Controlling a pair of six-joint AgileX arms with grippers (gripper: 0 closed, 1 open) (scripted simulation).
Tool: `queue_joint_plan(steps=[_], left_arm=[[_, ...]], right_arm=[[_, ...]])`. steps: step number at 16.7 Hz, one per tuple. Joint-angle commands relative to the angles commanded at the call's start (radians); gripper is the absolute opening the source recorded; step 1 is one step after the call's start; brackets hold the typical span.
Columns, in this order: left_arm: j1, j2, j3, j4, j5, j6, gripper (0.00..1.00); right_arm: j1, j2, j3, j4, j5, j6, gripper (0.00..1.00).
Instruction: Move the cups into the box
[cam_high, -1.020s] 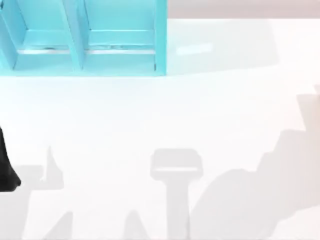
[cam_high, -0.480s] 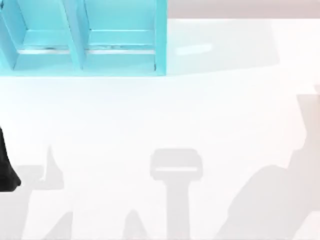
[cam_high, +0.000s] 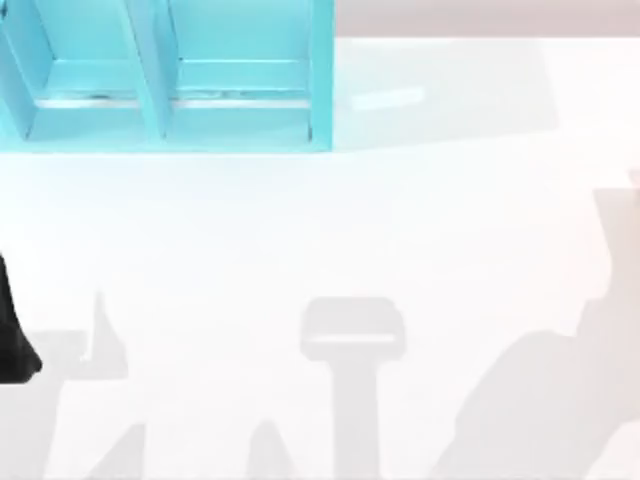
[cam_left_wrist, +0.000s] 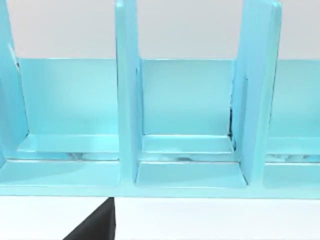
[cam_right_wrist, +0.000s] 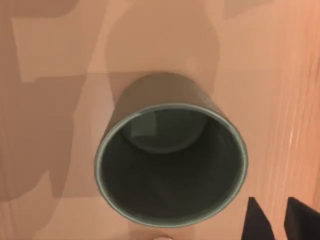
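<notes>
Presently, at the top view's left edge, a dark part of the left arm (cam_high: 14, 335) sits parked and unchanged from a second ago; its fingers cannot be judged. The blue box (cam_high: 165, 75) stands at the table's (cam_high: 330, 230) far left, upright dividers forming compartments; the left wrist view faces it squarely, and the compartments (cam_left_wrist: 186, 145) it shows are unfilled. Further right, the shadow at the table's lower right has shifted and drawn back over the last second, indicating the right arm is moving. The right wrist view looks straight down into the dark olive-grey cup (cam_right_wrist: 171, 162), upright and directly below the camera. The right gripper is not clasping it. Judgement: this cup remains outside the box.
</notes>
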Motion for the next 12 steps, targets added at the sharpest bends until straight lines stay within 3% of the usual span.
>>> queue_joint_plan(steps=[8, 12], left_arm=[[0.000, 0.000, 0.000, 0.000, 0.000, 0.000, 1.00], [0.000, 0.000, 0.000, 0.000, 0.000, 0.000, 1.00]], right_arm=[[0.000, 0.000, 0.000, 0.000, 0.000, 0.000, 0.98], [0.000, 0.000, 0.000, 0.000, 0.000, 0.000, 1.00]])
